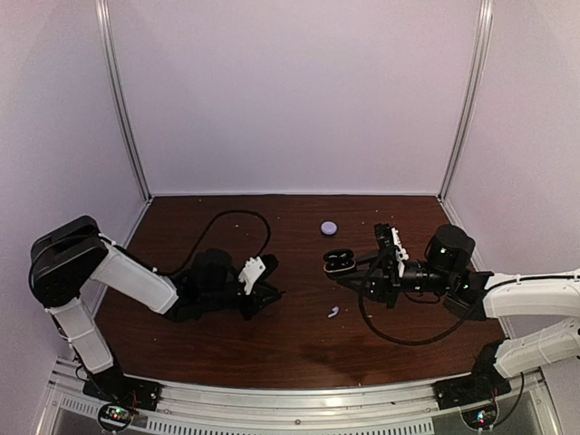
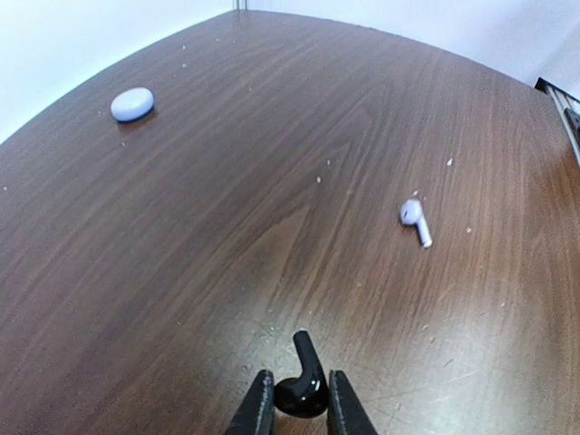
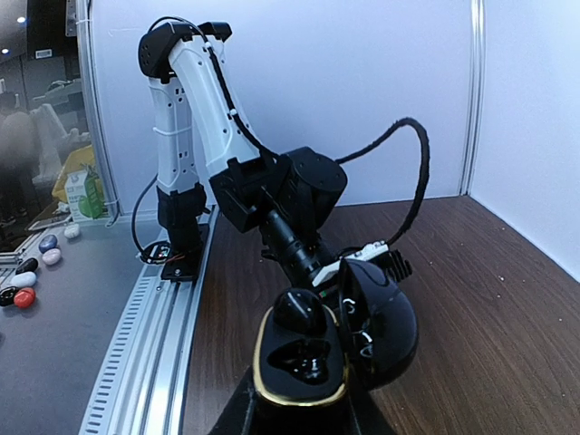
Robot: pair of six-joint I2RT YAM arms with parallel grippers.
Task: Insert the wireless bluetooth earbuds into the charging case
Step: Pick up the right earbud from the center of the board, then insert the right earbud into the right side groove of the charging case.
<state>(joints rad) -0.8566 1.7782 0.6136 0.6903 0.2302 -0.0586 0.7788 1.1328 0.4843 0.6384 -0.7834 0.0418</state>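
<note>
My left gripper (image 2: pixel 296 403) is shut on a glossy black earbud (image 2: pixel 304 381), low over the table, its stem pointing away. My right gripper (image 3: pixel 304 412) is shut on an open black charging case (image 3: pixel 313 367) with a gold rim. Its lid (image 3: pixel 385 331) stands up, one black earbud (image 3: pixel 299 313) sits in the far slot, and the near slot is empty. From above, this case (image 1: pixel 338 261) is right of centre. A pale lavender earbud (image 2: pixel 415 221) lies loose on the table (image 1: pixel 333 313). A closed lavender pebble case (image 1: pixel 328 227) lies further back (image 2: pixel 132 103). A second lavender earbud is not in view.
The dark wood table (image 1: pixel 227 335) has white walls on three sides. A black cable (image 1: pixel 237 217) loops over the back left. My left arm (image 3: pixel 272 199) faces the right wrist camera. The left gripper (image 1: pixel 272 292) and right gripper (image 1: pixel 343 272) are well over a hand's width apart.
</note>
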